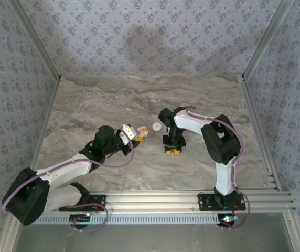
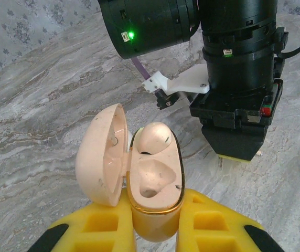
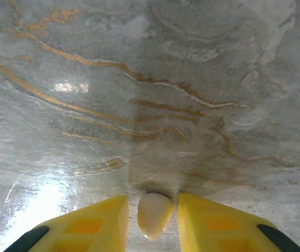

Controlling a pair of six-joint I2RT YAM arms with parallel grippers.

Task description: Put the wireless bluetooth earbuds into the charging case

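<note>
Cream charging case (image 2: 155, 178), yellow jaws, grey marble table (image 1: 139, 94) — gold-veined.

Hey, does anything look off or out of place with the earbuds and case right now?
Nothing damaged or spilled. The case, gripped by the left fingers, stands open with one earbud seated and its near socket empty. The second earbud is out on the table, between the right fingers with slim gaps either side.

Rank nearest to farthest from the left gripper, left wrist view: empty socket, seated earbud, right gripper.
1. Empty socket: nearer half of the open charging case, which the left gripper clamps.
2. Seated earbud: the case's farther socket, just past the empty one.
3. Right gripper: beyond the case, upper right, pointing down.
</note>
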